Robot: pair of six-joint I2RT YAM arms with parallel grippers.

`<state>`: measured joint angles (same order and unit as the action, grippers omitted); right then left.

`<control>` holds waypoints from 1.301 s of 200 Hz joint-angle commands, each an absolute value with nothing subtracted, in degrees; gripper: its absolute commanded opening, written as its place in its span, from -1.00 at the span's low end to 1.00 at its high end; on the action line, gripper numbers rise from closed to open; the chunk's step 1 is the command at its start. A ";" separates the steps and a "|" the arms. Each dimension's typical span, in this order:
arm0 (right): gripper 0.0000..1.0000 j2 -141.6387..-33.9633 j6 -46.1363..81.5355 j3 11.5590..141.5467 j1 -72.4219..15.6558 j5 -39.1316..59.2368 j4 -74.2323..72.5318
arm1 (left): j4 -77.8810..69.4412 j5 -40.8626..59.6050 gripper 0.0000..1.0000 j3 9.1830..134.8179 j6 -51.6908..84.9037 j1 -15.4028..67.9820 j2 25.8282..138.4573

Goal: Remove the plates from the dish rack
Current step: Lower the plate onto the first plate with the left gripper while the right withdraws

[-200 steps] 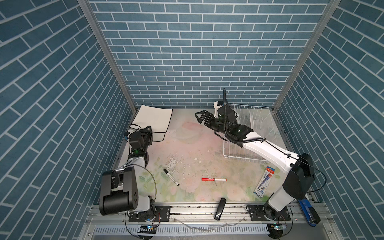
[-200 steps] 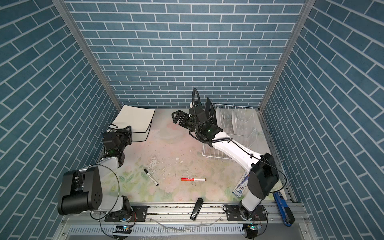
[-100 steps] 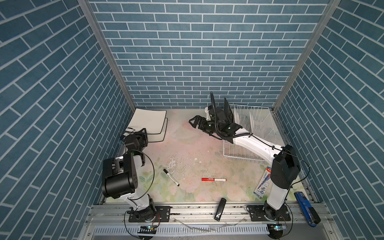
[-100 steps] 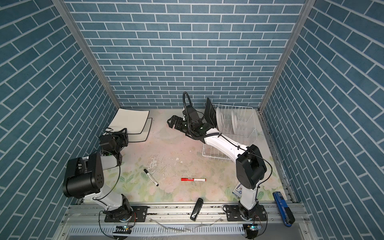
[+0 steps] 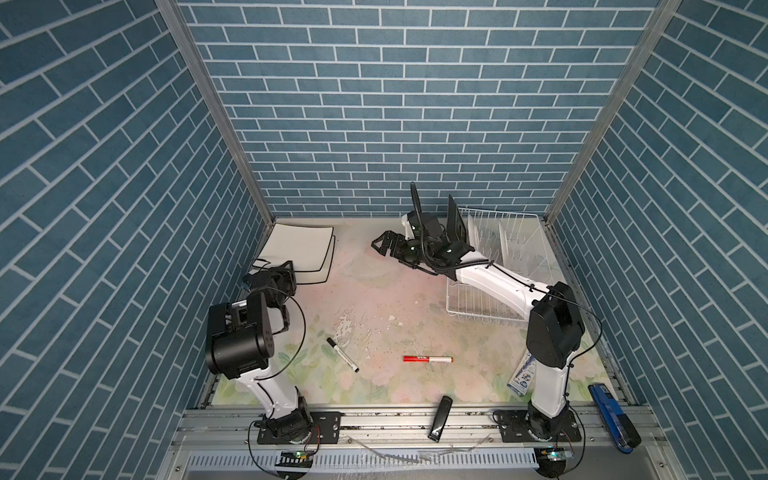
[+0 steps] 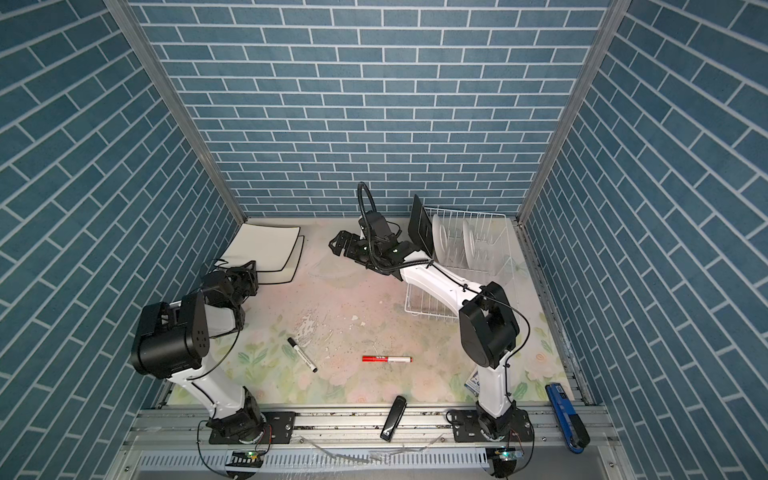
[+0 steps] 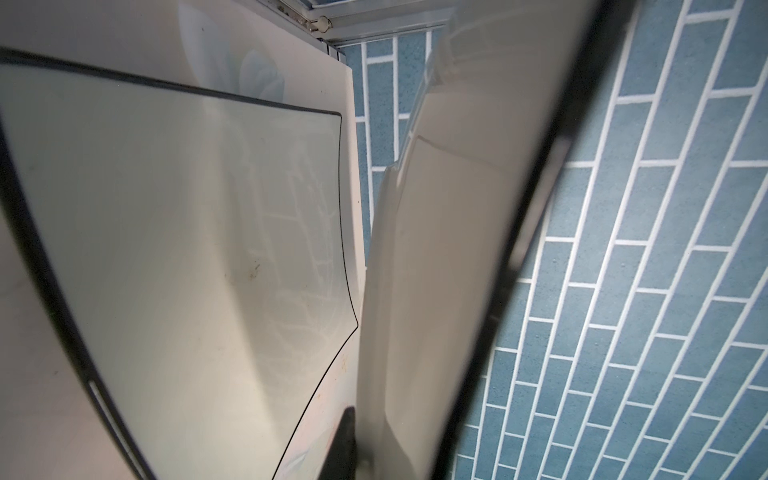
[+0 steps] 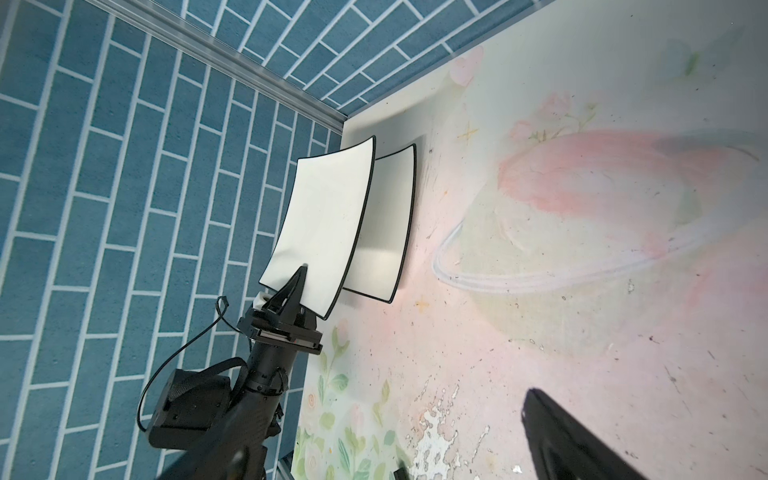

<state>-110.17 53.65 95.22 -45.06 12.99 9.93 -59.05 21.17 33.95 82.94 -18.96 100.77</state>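
My left gripper [image 5: 274, 276] is shut on the near edge of a square white plate with a thin black rim [image 5: 297, 247], in the far left corner. It holds that plate tilted just above a second square white plate [image 5: 327, 270] that lies flat on the table. The left wrist view shows the held plate [image 7: 436, 249] edge-on beside the lying one [image 7: 187, 228]. My right gripper [image 5: 382, 245] hangs open and empty over the table, left of the white wire dish rack [image 5: 515, 249]. A black square plate [image 6: 422, 230] and round white plates [image 6: 440, 239] stand in the rack.
On the floral mat lie a black marker [image 5: 343, 354] and a red marker [image 5: 428, 358]. A black bar [image 5: 440, 417] sits on the front rail, a blue tool [image 5: 615, 415] at the front right, and a printed packet [image 5: 523, 374] by the right arm's base.
The right gripper has swung left away from the rack, staying open. The left gripper has brought its white plate lower, over the plate lying in the corner.
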 commanded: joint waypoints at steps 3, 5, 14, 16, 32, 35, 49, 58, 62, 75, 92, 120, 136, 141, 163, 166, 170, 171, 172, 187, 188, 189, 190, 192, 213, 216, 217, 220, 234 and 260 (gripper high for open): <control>0.93 -111.68 53.35 98.07 -45.22 13.97 11.96 | -70.05 22.75 -1.00 37.75 82.03 -19.53 100.76; 0.93 -111.75 53.35 98.17 -45.19 13.97 12.09 | -69.87 22.72 -1.00 37.80 81.94 -19.52 100.86; 0.93 -112.09 53.33 98.55 -45.18 14.06 12.34 | -69.33 22.67 -1.00 38.01 81.46 -19.53 101.09; 0.93 -112.13 53.28 98.60 -45.15 14.06 12.38 | -69.17 22.63 -1.00 38.09 81.30 -19.58 101.08; 0.92 -112.58 53.42 98.92 -45.18 14.45 12.50 | -68.09 22.50 -1.00 38.49 80.78 -19.63 101.60; 0.93 -112.63 53.40 98.93 -45.18 14.42 12.51 | -68.03 22.50 -1.00 38.57 80.68 -19.65 101.71; 0.92 -112.89 53.54 98.87 -45.16 14.49 12.50 | -68.05 22.50 -1.00 38.89 80.50 -19.61 102.25; 0.92 -113.09 53.68 98.84 -45.20 14.50 12.62 | -67.87 22.65 -1.00 39.17 80.51 -19.67 102.68; 0.92 -113.18 53.77 98.84 -45.18 14.44 12.68 | -67.85 22.69 -1.00 39.27 80.44 -19.60 102.86; 0.91 -113.42 53.91 99.04 -45.18 14.24 12.93 | -67.72 22.78 -1.00 39.63 80.33 -19.68 103.49; 0.92 -113.77 53.99 99.21 -45.18 14.06 13.20 | -67.69 22.77 -1.00 39.81 80.16 -19.68 104.29; 0.91 -114.41 54.14 99.90 -45.17 14.41 13.48 | -67.59 22.72 -1.00 39.81 80.06 -19.61 105.33; 0.91 -114.74 54.14 100.29 -45.11 14.49 13.67 | -67.58 22.33 -1.00 39.81 79.71 -19.60 105.76; 0.91 -114.78 54.11 100.36 -45.11 14.50 13.68 | -67.51 22.25 -1.00 39.81 79.64 -19.68 105.86; 0.91 -115.14 54.14 100.55 -45.09 14.50 13.80 | -66.89 22.24 -1.00 39.81 79.01 -19.60 106.25; 0.91 -115.21 54.14 100.69 -45.09 14.50 13.94 | -66.90 22.28 -1.00 39.81 79.00 -19.61 106.33; 0.91 -115.27 54.12 100.74 -45.09 14.50 13.87 | -66.81 22.24 -1.00 40.78 79.01 -19.61 106.40; 0.91 -115.29 54.13 100.73 -45.09 14.50 13.88 | -66.80 22.24 -1.00 40.96 79.01 -19.60 106.42; 0.91 -115.30 54.09 100.73 -45.09 14.50 13.88 | -66.80 22.24 -1.00 41.04 78.97 -19.60 106.43; 0.91 -115.53 54.16 100.90 -45.00 14.59 13.98 | -66.75 22.43 -1.00 41.39 78.95 -19.60 106.78; 0.91 -115.51 54.19 100.94 -45.00 14.59 14.02 | -66.73 22.47 -1.00 41.39 78.94 -19.64 106.79; 0.91 -115.54 54.21 100.97 -45.00 14.59 14.04 | -66.72 22.40 -1.00 41.40 78.93 -19.62 106.83; 0.91 -115.56 54.22 100.93 -44.96 14.59 14.01 | -66.71 22.40 -1.00 41.44 78.93 -19.61 106.85; 0.91 -115.57 54.20 100.91 -44.97 14.59 14.07 | -66.71 22.41 -1.00 41.47 78.90 -19.67 106.83; 0.91 -115.84 54.38 101.06 -45.02 14.59 14.14 | -66.49 22.24 -1.00 41.57 78.95 -19.66 107.31; 0.91 -115.84 54.36 101.02 -45.00 14.59 14.19 | -66.45 22.24 -1.00 41.62 78.93 -19.64 107.38; 0.91 -115.84 54.38 101.05 -44.96 14.59 14.22 | -66.40 22.19 -1.00 41.64 78.93 -19.66 107.39; 0.91 -115.89 54.40 100.99 -44.97 14.59 14.20 | -66.40 22.15 -1.00 41.66 78.88 -19.67 107.41; 0.91 -116.06 54.49 101.17 -44.91 14.59 14.25 | -66.26 22.10 -1.00 41.66 78.93 -19.66 107.68; 0.91 -116.28 54.48 101.52 -44.82 14.59 14.54 | -66.45 22.02 -1.00 41.66 79.01 -19.66 107.99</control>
<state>-115.50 53.71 98.08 -44.97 14.02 13.43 -56.69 21.28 38.98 79.92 -19.27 108.60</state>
